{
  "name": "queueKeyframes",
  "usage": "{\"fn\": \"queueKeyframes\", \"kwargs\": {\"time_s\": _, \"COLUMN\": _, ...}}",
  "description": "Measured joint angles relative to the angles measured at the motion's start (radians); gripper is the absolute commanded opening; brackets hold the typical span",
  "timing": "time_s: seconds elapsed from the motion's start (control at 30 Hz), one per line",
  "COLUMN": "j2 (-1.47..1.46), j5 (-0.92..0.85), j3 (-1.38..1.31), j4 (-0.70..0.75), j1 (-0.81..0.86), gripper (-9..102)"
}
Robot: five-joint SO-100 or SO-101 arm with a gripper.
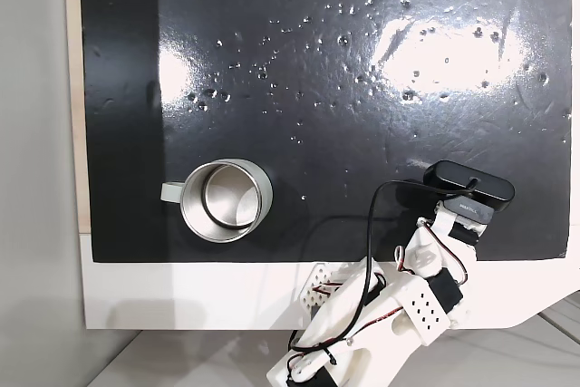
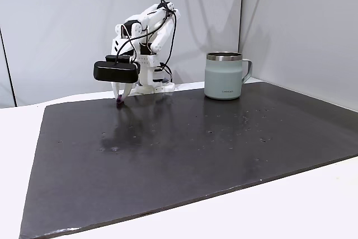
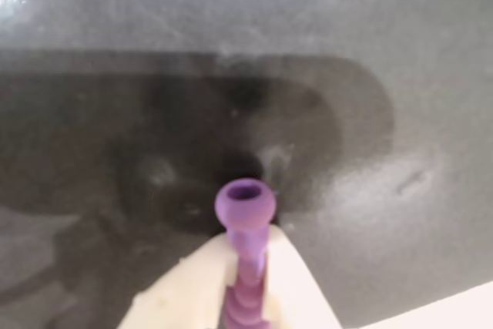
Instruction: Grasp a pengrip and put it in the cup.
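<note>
The purple pengrip stands up between my two cream fingers in the wrist view. My gripper is shut on it, with its ring-shaped end poking past the fingertips just over the black mat. In a fixed view my gripper points straight down at the mat's far left edge, and the pengrip shows at its tips. The steel cup stands upright well to the right of it. From above, the cup sits near the mat's front edge with its handle to the left, and its inside looks bare.
The black webcam on my wrist covers the gripper from above, with its cable looping back to the white arm. The black mat has scattered water drops and glare. A white table border runs along the front.
</note>
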Motion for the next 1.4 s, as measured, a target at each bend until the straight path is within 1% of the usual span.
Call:
{"fn": "queueKeyframes", "kwargs": {"time_s": 0.1, "j2": -0.064, "j5": 0.124, "j3": -0.086, "j4": 0.057, "j1": -0.054, "gripper": 0}}
{"fn": "queueKeyframes", "kwargs": {"time_s": 0.3, "j2": -0.107, "j5": 0.469, "j3": -0.278, "j4": 0.143, "j1": -0.282, "gripper": 0}}
{"fn": "queueKeyframes", "kwargs": {"time_s": 0.53, "j2": -0.169, "j5": 0.928, "j3": -0.589, "j4": 0.334, "j1": -0.591, "gripper": 0}}
{"fn": "queueKeyframes", "kwargs": {"time_s": 0.73, "j2": -0.229, "j5": 1.331, "j3": -0.847, "j4": 0.526, "j1": -0.9, "gripper": 0}}
{"fn": "queueKeyframes", "kwargs": {"time_s": 0.87, "j2": -0.239, "j5": 1.551, "j3": -0.957, "j4": 0.62, "j1": -1.12, "gripper": 0}}
{"fn": "queueKeyframes", "kwargs": {"time_s": 1.17, "j2": -0.302, "j5": 1.896, "j3": -1.097, "j4": 0.698, "j1": -1.525, "gripper": 0}}
{"fn": "queueKeyframes", "kwargs": {"time_s": 1.4, "j2": -0.382, "j5": 2.059, "j3": -1.195, "j4": 0.703, "j1": -1.758, "gripper": 0}}
